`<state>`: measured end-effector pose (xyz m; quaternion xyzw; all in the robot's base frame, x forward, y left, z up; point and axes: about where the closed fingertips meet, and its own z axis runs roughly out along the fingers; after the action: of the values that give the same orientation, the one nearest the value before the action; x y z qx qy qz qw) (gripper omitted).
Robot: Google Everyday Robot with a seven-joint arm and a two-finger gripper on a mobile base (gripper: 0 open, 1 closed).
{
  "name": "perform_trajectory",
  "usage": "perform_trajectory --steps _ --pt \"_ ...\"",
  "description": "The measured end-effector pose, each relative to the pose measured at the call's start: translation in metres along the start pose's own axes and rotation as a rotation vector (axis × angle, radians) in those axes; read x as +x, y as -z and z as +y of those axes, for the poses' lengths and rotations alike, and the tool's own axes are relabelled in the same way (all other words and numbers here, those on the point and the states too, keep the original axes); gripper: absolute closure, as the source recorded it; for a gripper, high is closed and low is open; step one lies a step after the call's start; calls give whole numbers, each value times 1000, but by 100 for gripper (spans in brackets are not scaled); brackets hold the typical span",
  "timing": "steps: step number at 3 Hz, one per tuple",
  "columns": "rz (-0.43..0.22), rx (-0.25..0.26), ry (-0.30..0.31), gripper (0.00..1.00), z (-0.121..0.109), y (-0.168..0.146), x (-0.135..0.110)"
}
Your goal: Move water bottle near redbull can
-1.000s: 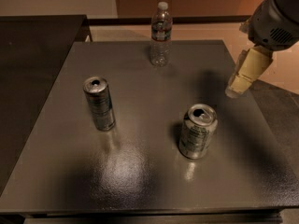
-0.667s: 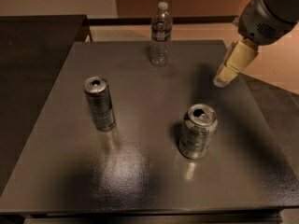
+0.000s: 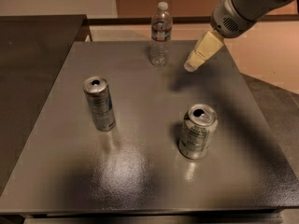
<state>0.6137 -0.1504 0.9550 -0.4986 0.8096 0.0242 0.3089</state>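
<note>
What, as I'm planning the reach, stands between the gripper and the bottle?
Nothing visible. The gripper hangs to the right of the bottle, with only bare table between them.

**Arm slopes in from the upper right**

Your arm (image 3: 252, 3) enters at the upper right corner of the camera view and slopes down to the left. Your gripper (image 3: 191, 66), pale in colour, hangs at its end, tip pointing down-left.
</note>
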Motion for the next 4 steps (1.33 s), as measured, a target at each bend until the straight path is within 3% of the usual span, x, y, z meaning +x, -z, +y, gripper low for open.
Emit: perform_trajectory --steps 2,4 --pt "-113 34 -124 0 -26 -44 -40" --pt "-201 41 -187 0 -45 -71 -71"
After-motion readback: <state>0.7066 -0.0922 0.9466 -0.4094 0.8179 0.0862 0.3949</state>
